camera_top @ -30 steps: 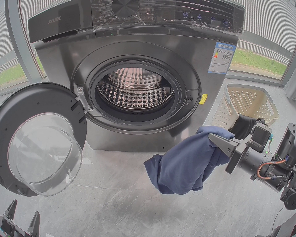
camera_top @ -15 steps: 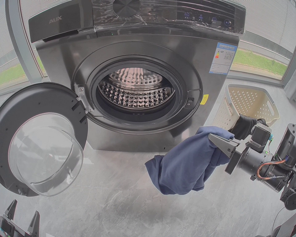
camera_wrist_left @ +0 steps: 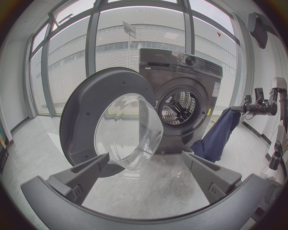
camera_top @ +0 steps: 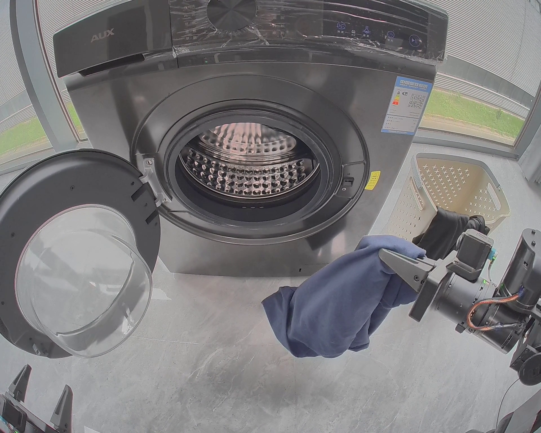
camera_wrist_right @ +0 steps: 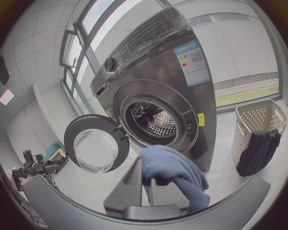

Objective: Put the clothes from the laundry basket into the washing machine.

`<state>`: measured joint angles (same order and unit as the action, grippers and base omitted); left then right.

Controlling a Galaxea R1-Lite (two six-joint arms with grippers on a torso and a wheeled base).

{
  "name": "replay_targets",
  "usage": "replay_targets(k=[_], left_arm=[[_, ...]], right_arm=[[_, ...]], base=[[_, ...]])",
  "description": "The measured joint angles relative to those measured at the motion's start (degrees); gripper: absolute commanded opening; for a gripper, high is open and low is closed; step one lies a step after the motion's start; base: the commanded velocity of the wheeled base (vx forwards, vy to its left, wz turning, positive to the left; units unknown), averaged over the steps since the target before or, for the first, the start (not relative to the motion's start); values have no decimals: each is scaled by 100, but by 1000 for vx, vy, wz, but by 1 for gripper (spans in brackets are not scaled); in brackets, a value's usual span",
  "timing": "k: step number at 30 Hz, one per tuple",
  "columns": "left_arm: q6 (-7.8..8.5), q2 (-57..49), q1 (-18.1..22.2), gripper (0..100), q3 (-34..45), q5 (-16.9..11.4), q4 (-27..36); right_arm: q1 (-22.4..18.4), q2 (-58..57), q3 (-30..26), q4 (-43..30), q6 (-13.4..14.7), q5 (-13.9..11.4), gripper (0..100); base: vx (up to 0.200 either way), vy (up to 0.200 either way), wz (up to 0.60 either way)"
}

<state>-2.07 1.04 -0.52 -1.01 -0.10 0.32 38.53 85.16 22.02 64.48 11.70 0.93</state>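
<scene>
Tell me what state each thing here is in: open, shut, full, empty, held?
Washing machine door: open, swung wide.
Drum: empty.
Right gripper: shut on the blue garment.
Blue garment: gripped, hanging down.
Left gripper: open, holding nothing.
Laundry basket: upright.
Black garment: draped over its rim.

Daylight poured through the windows (camera_wrist_left: 120, 39) behind the washer (camera_top: 248, 259), so I had a bright, even scene. Past the right claw (camera_top: 394, 260), the drum (camera_top: 248, 163) shone off its lit steel. Glare streaked the film (camera_top: 282, 22) on the panel and the door glass (camera_top: 84, 282). The cloth (camera_top: 338, 299) pinched in that claw threw a faint, soft shadow on the floor (camera_top: 225, 389) beneath it. Both wrist views bowed straight lines near their rims and went black in the corners.
</scene>
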Motion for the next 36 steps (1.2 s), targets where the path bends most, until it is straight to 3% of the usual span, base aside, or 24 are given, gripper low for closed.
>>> replay_targets(k=[8,12,22,29,32,36], left_arm=[[84,0,22,100,0,0,-22],[283,0,43,100,0,-1,-21],[245,-2,52,100,0,-6,-27],[197,0,63,100,-46,-39,-280],[143,52,104,100,-356,-258,-447],[68,317,140,100,-877,-1186,-510]], right_arm=[[160,199,122,-11,-27,84,0],[391,434,364,0,-21,196,0],[661,833,951,17,257,519,0],[970,1215,1274,96,567,580,0],[1085,1337,1401,223,681,638,0],[1224,1525,1709,373,770,701,0]], base=[[0,0,0],[0,0,0],[0,0,0],[0,0,0],[0,0,0],[0,0,0]])
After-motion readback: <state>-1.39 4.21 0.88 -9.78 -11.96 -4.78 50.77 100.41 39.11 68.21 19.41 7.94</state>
